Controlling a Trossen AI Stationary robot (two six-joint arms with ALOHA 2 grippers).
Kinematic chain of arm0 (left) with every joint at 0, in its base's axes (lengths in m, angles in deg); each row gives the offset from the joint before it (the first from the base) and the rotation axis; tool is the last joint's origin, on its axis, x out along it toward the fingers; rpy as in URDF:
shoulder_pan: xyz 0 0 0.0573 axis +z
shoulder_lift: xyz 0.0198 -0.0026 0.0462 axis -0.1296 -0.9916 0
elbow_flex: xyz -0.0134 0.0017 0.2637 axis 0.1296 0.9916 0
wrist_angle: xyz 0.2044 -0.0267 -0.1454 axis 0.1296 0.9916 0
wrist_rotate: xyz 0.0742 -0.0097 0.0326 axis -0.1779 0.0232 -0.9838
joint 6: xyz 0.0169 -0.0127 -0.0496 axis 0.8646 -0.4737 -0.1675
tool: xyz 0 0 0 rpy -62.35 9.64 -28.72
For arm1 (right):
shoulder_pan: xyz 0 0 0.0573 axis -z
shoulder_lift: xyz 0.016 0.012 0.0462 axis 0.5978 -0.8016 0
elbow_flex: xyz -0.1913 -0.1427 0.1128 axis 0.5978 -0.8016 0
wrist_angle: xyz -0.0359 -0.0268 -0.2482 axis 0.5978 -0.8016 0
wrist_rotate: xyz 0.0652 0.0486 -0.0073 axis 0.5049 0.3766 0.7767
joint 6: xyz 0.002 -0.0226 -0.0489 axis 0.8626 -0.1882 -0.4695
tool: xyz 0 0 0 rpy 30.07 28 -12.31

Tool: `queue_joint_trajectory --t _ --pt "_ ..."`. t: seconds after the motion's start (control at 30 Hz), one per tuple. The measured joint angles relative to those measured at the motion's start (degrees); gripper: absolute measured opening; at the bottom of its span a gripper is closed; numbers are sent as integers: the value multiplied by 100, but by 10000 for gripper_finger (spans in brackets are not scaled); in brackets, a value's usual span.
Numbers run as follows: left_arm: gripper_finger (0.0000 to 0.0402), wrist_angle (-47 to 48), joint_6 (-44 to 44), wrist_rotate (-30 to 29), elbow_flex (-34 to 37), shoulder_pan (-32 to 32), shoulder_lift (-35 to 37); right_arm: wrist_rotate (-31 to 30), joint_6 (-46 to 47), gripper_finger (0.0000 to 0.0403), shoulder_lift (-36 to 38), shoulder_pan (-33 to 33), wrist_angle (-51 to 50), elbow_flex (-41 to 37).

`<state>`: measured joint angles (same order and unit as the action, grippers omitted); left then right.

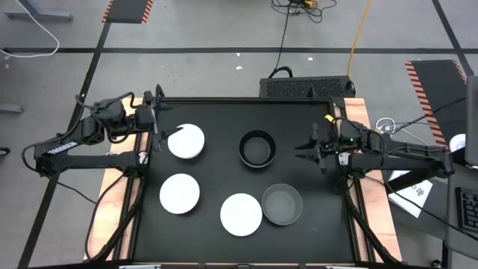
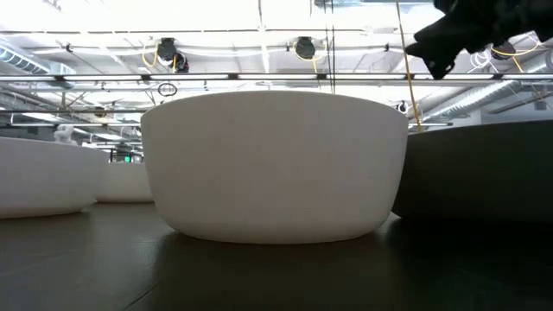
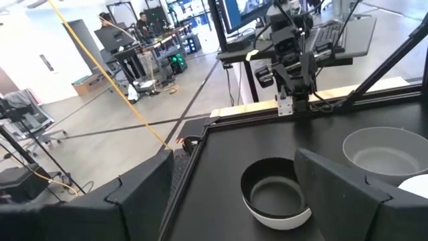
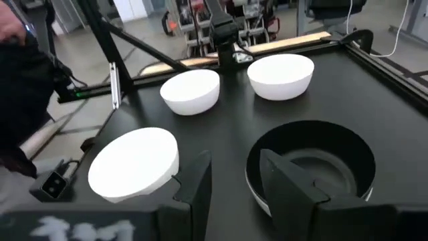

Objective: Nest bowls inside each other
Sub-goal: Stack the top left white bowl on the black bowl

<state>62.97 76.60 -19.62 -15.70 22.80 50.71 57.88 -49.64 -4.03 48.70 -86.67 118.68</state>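
Early in the nesting: five bowls showing, spread apart on the tabletop (image 1: 216, 123), none stacked unless the black bowl (image 1: 257, 148) near the far edge already holds another; cannot tell. Three white bowls (image 1: 180, 193) toward the left and near edges, grey bowl (image 1: 282, 204) near the near edge. Left end effector (image 1: 160, 121) wide open by the far-left corner; right end effector (image 1: 305, 149) half open, empty, just beside the black bowl. Next: closing on its rim and lifting. No readable labels.

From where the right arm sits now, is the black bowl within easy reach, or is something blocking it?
Probably yes. The right gripper hovers open just beside the black bowl, facing it, with only bare table between them. The grey bowl sits off to the side.
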Motion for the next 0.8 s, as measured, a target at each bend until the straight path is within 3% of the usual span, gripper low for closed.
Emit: queue_joint_trajectory --t 0.53,0.8 --pt "315 52 -80 -449 0 -2 0 -139 272 121 1072 0 70 -802" --pt "315 376 -829 -1974 -2 25 -141 -110 264 121 1260 0 47 -900"
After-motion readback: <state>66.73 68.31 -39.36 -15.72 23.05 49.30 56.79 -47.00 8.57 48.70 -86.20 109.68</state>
